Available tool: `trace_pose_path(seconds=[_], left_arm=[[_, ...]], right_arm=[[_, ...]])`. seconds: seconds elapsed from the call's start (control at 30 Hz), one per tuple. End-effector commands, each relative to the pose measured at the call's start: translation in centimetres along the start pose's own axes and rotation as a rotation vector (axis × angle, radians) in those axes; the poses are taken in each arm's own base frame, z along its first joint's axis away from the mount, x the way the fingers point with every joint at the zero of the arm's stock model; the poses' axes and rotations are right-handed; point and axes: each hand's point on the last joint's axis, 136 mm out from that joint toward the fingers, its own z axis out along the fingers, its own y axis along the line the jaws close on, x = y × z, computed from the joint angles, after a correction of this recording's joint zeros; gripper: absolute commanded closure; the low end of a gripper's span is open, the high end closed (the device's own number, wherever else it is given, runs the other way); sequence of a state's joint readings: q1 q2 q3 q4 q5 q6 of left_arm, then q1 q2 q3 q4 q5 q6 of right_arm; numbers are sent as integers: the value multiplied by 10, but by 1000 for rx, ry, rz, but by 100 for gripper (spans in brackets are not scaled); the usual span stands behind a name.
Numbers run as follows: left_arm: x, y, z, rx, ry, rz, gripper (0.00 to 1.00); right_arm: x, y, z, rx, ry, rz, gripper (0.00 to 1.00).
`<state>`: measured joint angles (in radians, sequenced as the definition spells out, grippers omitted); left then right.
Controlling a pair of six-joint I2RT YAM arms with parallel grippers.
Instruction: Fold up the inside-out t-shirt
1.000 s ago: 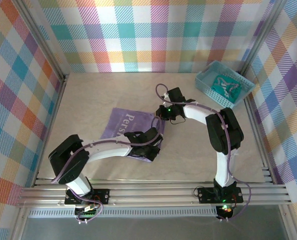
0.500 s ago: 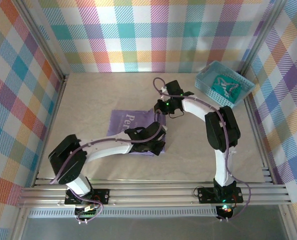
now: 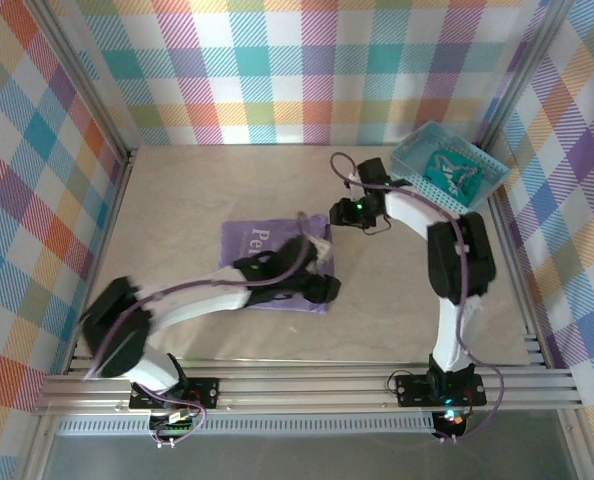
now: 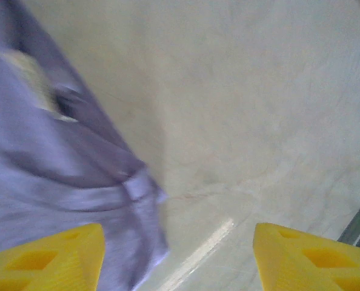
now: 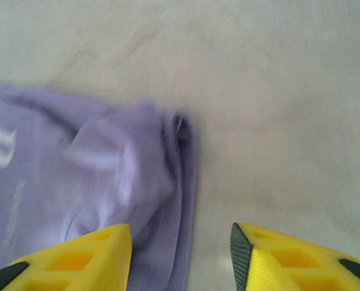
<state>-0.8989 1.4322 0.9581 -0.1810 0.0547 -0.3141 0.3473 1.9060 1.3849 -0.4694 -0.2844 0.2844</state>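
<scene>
Garment check: your inside-out t-shirt (image 3: 245,242) lies as a folded lavender rectangle on the surface (image 3: 177,200), left of centre, pale lettering showing on its upper layer, well apart from the teal basket (image 3: 415,160) in the far right corner. Your left pincer (image 4: 177,267) has its jaws parted with nothing gripped, and sits over the shirt's near right corner. Your right pincer (image 5: 180,254) is likewise parted and empty, poised just beside the far right corner, where the folded edge bunches slightly.
</scene>
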Motion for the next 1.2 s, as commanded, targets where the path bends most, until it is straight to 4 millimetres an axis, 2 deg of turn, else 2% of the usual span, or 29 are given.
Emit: trace_pose_path(seconds=[0.0,0.07,0.13,0.23,0.3,0.4,0.47,0.57,0.63,0.7,0.73,0.8,0.83,0.87,0.9,1.0,1.1,1.17], left_arm=[[-11,78,-33,-133,-67,-191,27],[-13,123,-40,-176,-70,-344,25],[-14,161,-37,-211,-57,-469,25],[-16,201,-14,-227,-13,-560,27],[-13,221,-1,-237,26,-600,28],[7,236,10,-250,91,-631,30],[28,230,11,-234,145,-645,32],[76,200,2,-191,221,-658,32],[112,165,-2,-126,282,-655,31],[120,122,-2,-9,294,-616,30],[117,98,-2,46,286,-574,29],[97,60,-6,155,247,-491,28],[81,49,-11,187,212,-451,28],[64,48,-17,179,163,-417,27],[50,55,-23,135,115,-384,26],[7,104,-36,-46,-24,-373,23],[-20,168,-31,-183,-76,-427,19],[-32,202,-20,-253,-52,-417,16]], right_arm=[[33,42,-29,-150,-26,-21,50],[66,64,-25,-232,14,-21,49],[101,89,-17,-306,73,-21,49],[141,111,0,-331,166,-27,49],[158,109,14,-314,217,-3,51],[169,86,29,-207,272,17,52],[159,69,32,-121,260,-5,52],[124,45,37,-61,226,11,52],[90,37,42,-25,186,-17,52],[56,43,46,-31,153,-61,53],[38,52,45,-46,129,-98,53],[10,69,34,-68,70,-166,52],[0,76,25,-77,37,-197,51],[-6,77,16,-63,12,-216,49],[-6,74,11,-49,2,-225,48],[2,47,-1,16,6,-176,42],[14,17,-3,60,12,-76,35],[19,6,0,74,21,-39,29]])
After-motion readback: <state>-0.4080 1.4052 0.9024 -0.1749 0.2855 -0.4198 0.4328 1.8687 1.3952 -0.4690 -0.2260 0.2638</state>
